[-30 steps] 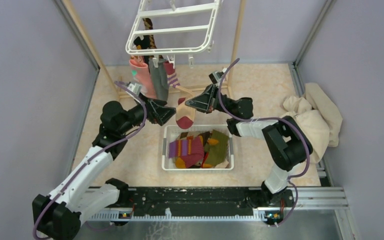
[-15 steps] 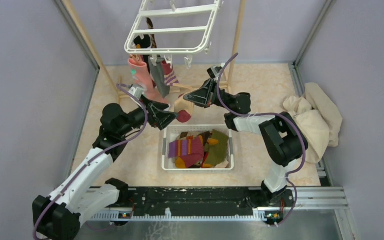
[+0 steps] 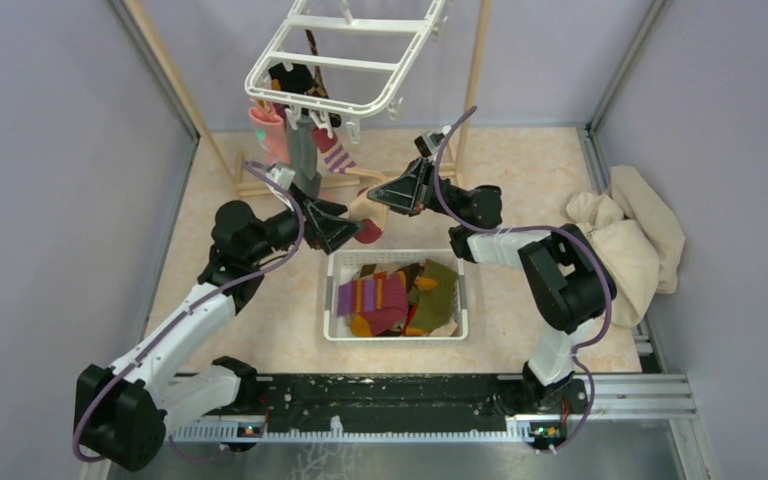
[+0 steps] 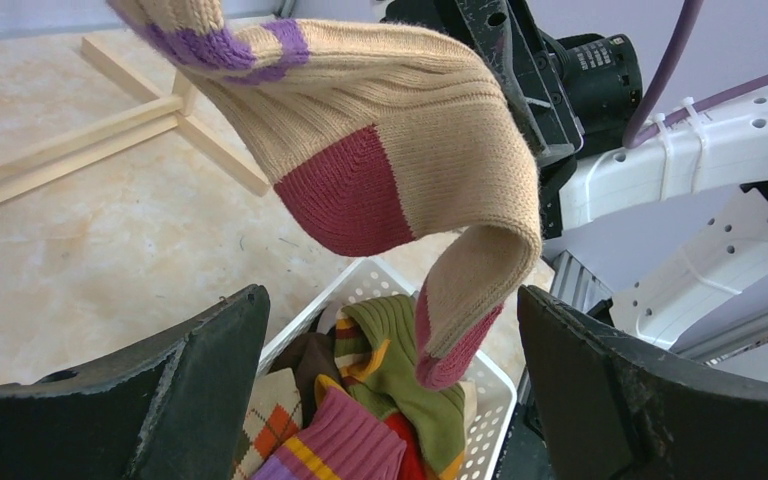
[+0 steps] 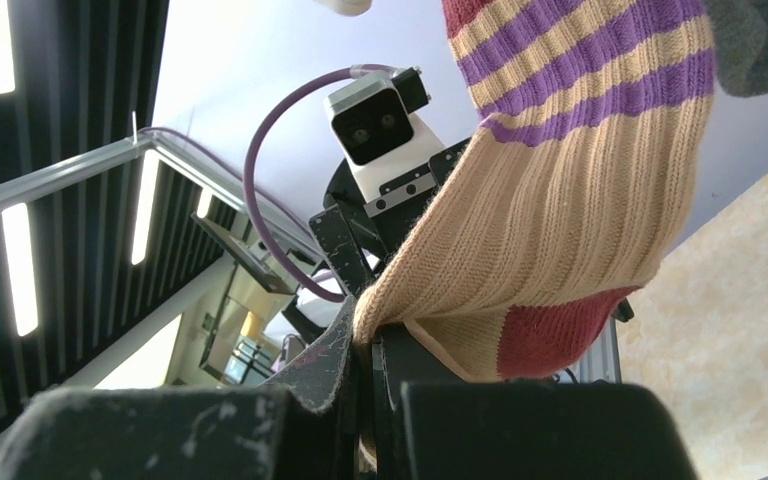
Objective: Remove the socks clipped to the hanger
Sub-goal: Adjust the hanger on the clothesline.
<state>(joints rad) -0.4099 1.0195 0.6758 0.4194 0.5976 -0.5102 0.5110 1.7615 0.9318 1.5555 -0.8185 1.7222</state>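
When reading the overhead view, locate the hanger (image 3: 345,62) high at rear centre, tilted, close to the poles of the wooden rack (image 3: 475,70). Note three socks clipped along its near rim: pink sock (image 3: 268,130), grey sock (image 3: 303,160) and striped sock (image 4: 410,130). Note also a dark sock (image 3: 295,78), seen through the frame bars.

Trace the striped sock from its purple-banded cuff at the clip, down and rightward through a beige foot, to the right claw (image 3: 375,198). Confirm in the right wrist view: right claw clamped on a fold of the beige foot, beside a maroon patch. Find the maroon toe drooping free beyond that grip.

Locate the left claw (image 4: 392,300) just below, spread wide, with the drooping toe hanging between its fingers (image 4: 190,390) and touching neither.

Find the white basket (image 3: 395,337) on the bench (image 3: 520,170) beneath both claws, holding loose socks, among them an olive-striped sock (image 4: 400,350) and a brown argyle sock (image 4: 270,410). Note the beige cloth heap (image 3: 630,240) at the right wall, well apart.
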